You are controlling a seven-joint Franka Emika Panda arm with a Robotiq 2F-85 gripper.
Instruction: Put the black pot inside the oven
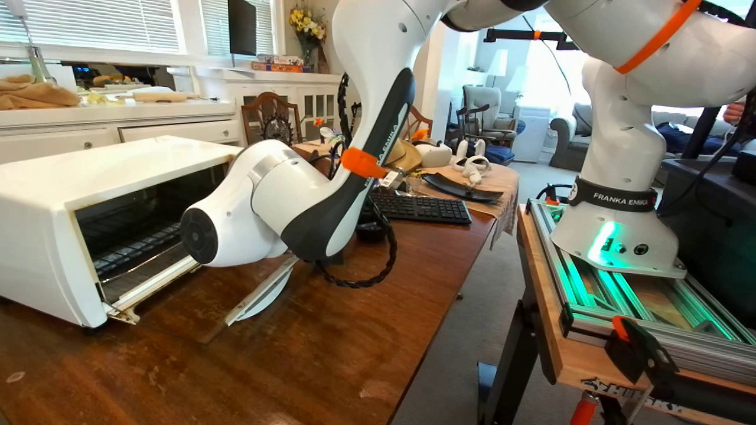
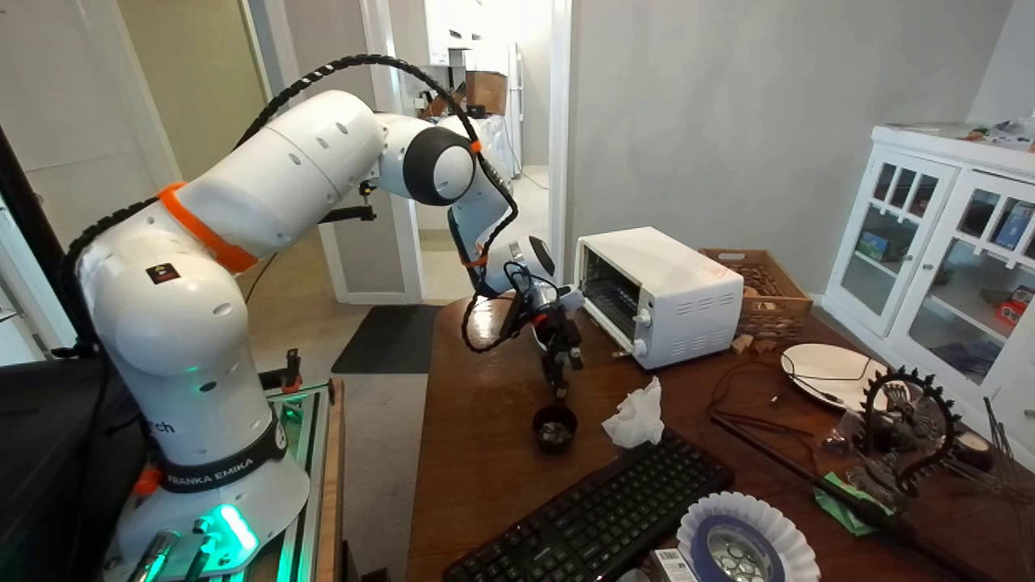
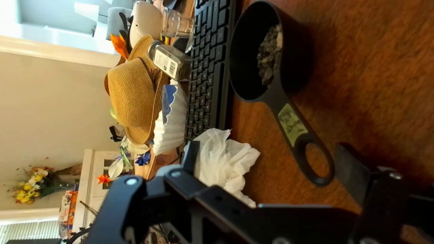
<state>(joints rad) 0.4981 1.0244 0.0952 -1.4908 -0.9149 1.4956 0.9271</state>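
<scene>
The claw point(image 3: 268, 152) is spread wide, with its two fingers point(image 3: 352, 173) standing well apart in the wrist view. It grips nothing. Whether either finger touches the handle point(image 3: 276, 100) of the pot cannot be determined from the available views.

The black pot point(image 3: 295, 57) has a dark, round body fitted with this single long handle. It sits upright on the brown wooden desk point(image 2: 485, 420). Grey, stone-like pieces point(image 3: 269, 54) lie inside, with a paler one among them at the rim. A yellow-green patterned patch point(image 3: 292, 124) is set on the handle, which terminates in a loop point(image 3: 320, 181).

In the wrist view, the pot body lies ahead of the fingers, and the handle slants back toward the claw. The loop is located between the two fingers: near the one at the right of that view, well apart from the one at the left. In an exterior view, the claw points nearly level just beyond the far edge of the pot.

A crumpled white sheet point(image 2: 637, 416) and a black keyboard point(image 2: 606, 509) lie near the pot. The white oven point(image 2: 687, 315) stands on the same desk, apart from the pot; a wire rack point(image 1: 136, 248) shows through its uncovered front. The pot is outside the oven.
</scene>
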